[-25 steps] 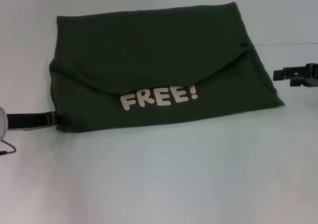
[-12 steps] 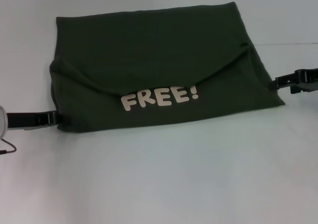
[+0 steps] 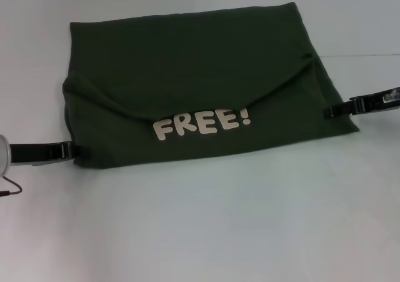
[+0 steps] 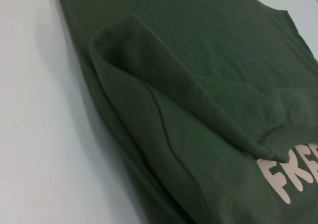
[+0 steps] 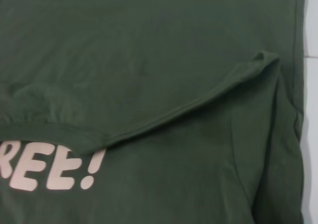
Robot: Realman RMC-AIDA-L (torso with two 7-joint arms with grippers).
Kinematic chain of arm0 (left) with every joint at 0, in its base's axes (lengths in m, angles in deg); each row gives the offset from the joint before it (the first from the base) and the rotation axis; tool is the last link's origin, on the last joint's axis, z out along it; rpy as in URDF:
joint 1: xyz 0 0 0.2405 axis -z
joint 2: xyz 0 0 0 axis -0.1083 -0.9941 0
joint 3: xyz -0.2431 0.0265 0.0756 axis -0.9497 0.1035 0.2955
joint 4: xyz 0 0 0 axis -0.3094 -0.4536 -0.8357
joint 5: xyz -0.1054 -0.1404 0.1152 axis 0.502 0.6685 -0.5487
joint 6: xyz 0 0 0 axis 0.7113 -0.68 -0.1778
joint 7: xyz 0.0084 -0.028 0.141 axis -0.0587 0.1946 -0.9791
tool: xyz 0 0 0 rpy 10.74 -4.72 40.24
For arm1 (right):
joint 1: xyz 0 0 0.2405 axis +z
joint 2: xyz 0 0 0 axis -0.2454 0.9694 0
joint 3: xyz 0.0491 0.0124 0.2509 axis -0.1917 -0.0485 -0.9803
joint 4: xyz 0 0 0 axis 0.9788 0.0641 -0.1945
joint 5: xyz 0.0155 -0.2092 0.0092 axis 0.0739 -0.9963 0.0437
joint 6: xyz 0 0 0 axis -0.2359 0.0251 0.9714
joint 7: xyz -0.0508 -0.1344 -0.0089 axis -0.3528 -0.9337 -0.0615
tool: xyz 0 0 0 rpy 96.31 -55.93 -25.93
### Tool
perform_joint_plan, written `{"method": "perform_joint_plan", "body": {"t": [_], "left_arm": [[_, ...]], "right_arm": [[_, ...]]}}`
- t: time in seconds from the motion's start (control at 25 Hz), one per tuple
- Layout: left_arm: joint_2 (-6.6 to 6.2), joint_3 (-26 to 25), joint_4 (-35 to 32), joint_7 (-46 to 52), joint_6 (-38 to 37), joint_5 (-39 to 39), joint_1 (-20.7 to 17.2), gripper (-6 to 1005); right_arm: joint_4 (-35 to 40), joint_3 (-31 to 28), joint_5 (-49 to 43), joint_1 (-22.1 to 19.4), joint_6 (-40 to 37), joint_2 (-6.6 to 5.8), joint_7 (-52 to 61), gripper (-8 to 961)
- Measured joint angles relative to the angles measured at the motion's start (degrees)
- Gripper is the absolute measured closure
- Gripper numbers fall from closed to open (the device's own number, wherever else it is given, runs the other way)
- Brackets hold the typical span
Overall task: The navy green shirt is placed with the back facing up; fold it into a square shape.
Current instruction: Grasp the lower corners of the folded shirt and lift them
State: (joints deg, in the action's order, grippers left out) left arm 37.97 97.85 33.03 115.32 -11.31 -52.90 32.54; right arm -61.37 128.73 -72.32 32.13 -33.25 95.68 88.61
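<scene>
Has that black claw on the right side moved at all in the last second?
Yes. The right gripper has dropped lower and slid inward toward the navy green shirt, so its tip now overlaps the shirt's right edge. The shirt itself has not shifted.

Dark green shirt [image 3: 200, 82] lies folded; "FREE!" print showing.

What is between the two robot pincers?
In the head view, the folded navy green shirt with FREE! lettering lies between left pincer and right pincer.
</scene>
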Motion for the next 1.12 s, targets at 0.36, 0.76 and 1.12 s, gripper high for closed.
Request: {"method": "perform_joint_plan", "body": {"t": [0.36,0.76,1.12], "left_arm": [[-0.14,-0.02,-0.09,0.01,-0.30,0.00,-0.09,960],[-0.41,-0.18,-0.26,0.08,0.15,0.00,-0.06,959],[-0.75,-0.27,-0.26,0.24,0.28,0.00,0.16,960]], "right_arm": [[-1.68,1.98,-0.17,-0.03,5.29,1.15,-2.54,135],[-3.70,2.27,-0.22,0.26,11.29,3.66,-6.83,135],[-5.33,2.77,-0.05,0.55,13.62,4.42,-8.64,168]]}}
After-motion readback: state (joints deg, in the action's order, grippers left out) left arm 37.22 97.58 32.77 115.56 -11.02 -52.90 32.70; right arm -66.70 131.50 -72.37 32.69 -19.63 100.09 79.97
